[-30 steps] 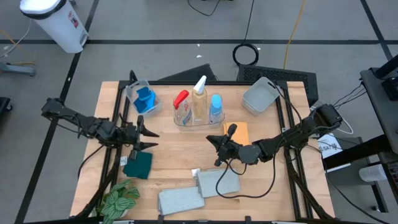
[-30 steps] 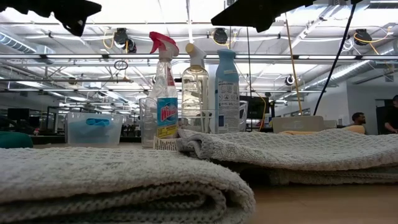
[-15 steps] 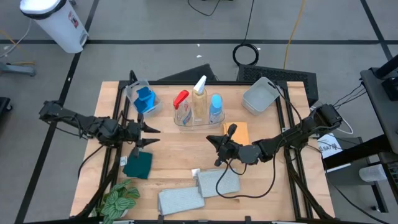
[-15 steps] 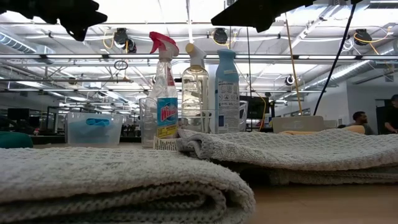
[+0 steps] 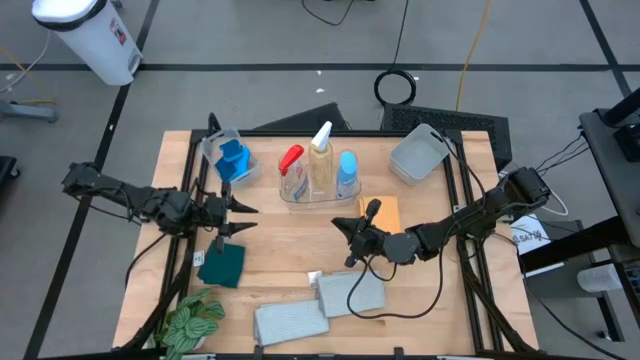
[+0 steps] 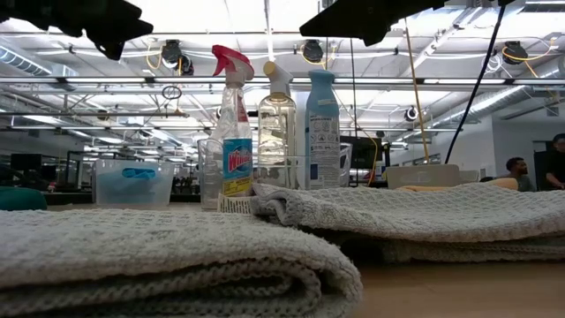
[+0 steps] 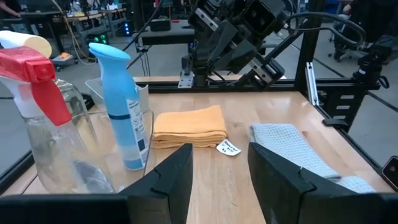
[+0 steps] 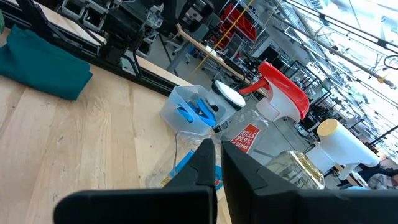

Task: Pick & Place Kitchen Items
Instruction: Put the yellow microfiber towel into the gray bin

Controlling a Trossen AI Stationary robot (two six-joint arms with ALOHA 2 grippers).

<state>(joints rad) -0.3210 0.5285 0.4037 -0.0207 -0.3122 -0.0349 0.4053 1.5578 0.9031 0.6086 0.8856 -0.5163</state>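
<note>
Three bottles stand in a clear tub (image 5: 320, 190) at the table's far middle: red-trigger (image 5: 291, 160), white-trigger (image 5: 321, 148), blue-capped (image 5: 347, 172). A blue sponge (image 5: 233, 160) sits in a clear tub at the far left. An orange folded cloth (image 5: 386, 212) lies right of centre. A teal cloth (image 5: 222, 265) lies flat at the left. Two grey folded towels (image 5: 290, 322) (image 5: 352, 292) lie near the front edge. My left gripper (image 5: 248, 218) is open and empty, held above the table beyond the teal cloth. My right gripper (image 5: 342, 240) is shut and empty, near the centre.
A grey tub (image 5: 418, 155) stands at the far right corner. A green leafy plant (image 5: 192, 325) sits at the near left corner. Bare wood shows between the two grippers (image 5: 295, 240). People show in the room beyond the table (image 6: 510, 168).
My left arm has moved a little toward the table's far edge, its gripper still open. Nothing on the table has moved.
</note>
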